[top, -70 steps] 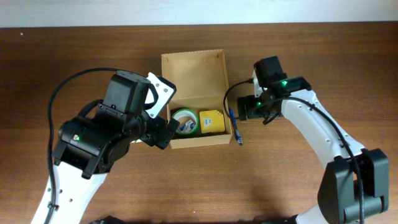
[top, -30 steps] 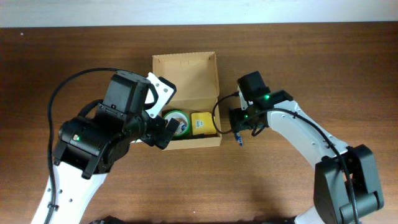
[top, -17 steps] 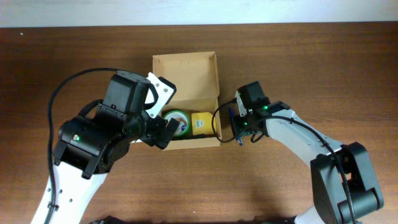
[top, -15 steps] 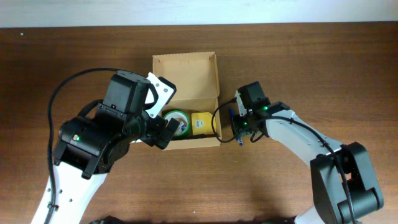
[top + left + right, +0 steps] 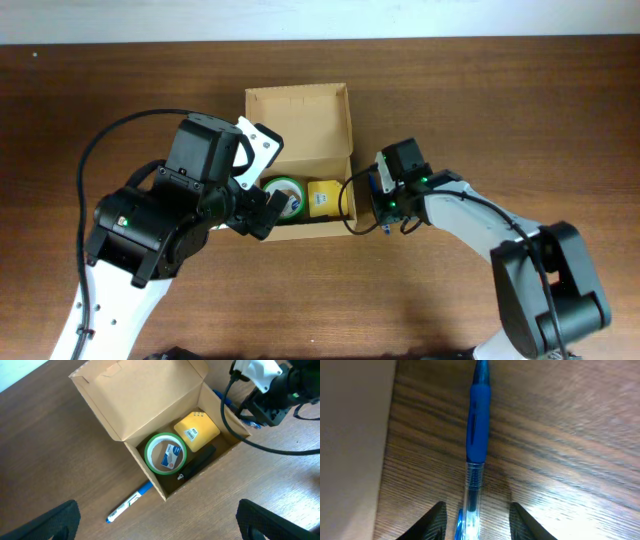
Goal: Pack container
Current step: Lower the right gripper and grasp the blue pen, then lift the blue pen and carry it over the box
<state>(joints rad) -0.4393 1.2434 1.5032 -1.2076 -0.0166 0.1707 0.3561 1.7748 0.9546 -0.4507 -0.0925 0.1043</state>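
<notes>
The container (image 5: pixel 298 118), a tan cardboard box with its flap lid open at the far side, sits mid-table. Inside lie a green tape roll (image 5: pixel 284 193), a yellow item (image 5: pixel 325 197) and a black item (image 5: pixel 198 462). A blue pen (image 5: pixel 478 425) lies on the table along the box's right wall (image 5: pixel 350 435). My right gripper (image 5: pixel 477 522) is down over the pen's clear barrel, one finger on each side, with gaps still showing. My left gripper (image 5: pixel 160 527) hovers wide open above the box's near-left side (image 5: pixel 150 400), holding nothing.
A white marker with a blue cap (image 5: pixel 129 505) lies on the wood by the box's near-left corner. The right arm's cable (image 5: pixel 350 200) loops beside the box's right wall. A pale wall strip runs along the far table edge (image 5: pixel 320 40).
The box has shifted a little left. My right gripper has dropped toward the pen by the box's right wall and its fingers have narrowed around it. The left arm has stayed still.
</notes>
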